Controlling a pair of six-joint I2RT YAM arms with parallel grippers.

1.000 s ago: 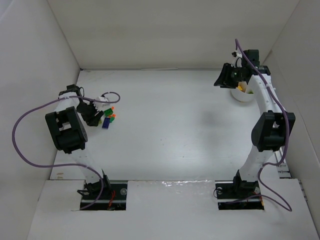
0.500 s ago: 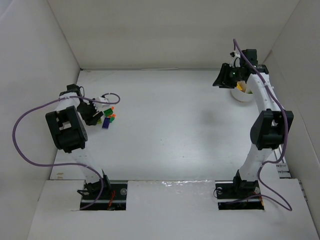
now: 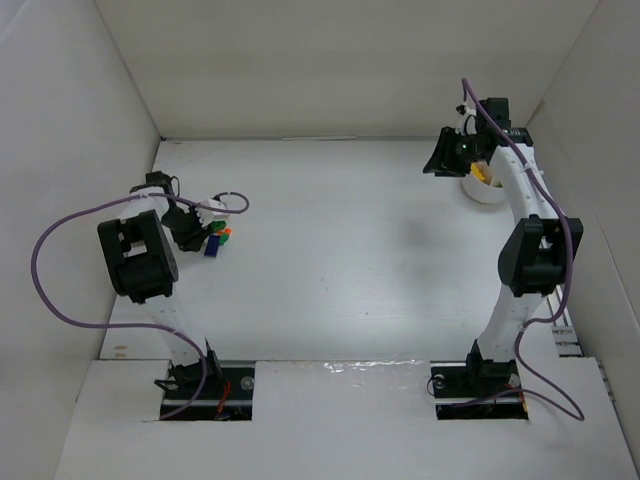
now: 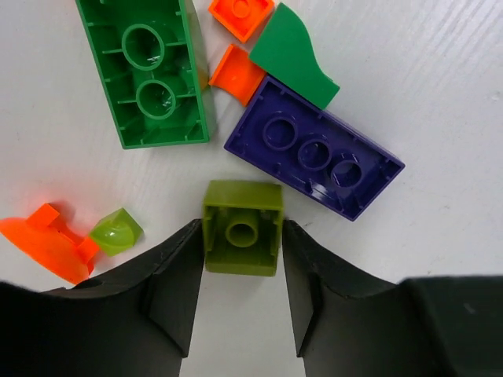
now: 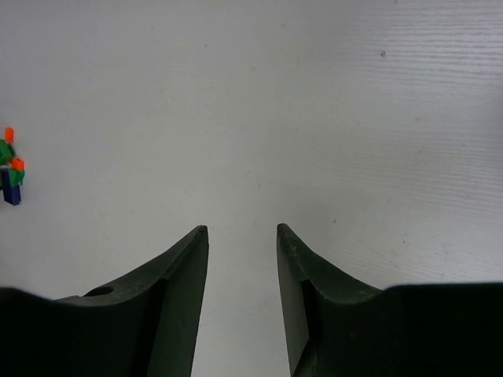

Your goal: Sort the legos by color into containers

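Note:
In the left wrist view my left gripper [image 4: 242, 236] is closing on a small yellow-green brick [image 4: 242, 224], its jaws at both sides as it rests on the table. Around it lie a dark blue brick [image 4: 314, 157], a large green brick [image 4: 149, 71], a curved green piece [image 4: 295, 55], orange pieces [image 4: 240, 16] and an orange piece with a small yellow-green bit [image 4: 114, 232]. From above, the left gripper [image 3: 203, 226] is at the lego pile [image 3: 216, 240]. My right gripper [image 5: 240, 229] is open and empty, raised beside the white cup [image 3: 487, 188], which holds a yellow piece.
White walls enclose the table on the left, back and right. The cup stands near the right wall. Purple cables loop off both arms. The lego pile shows small at the far left of the right wrist view [image 5: 9, 169].
My left gripper has shifted slightly right into the pile. My right gripper has drifted a little down and left by the cup.

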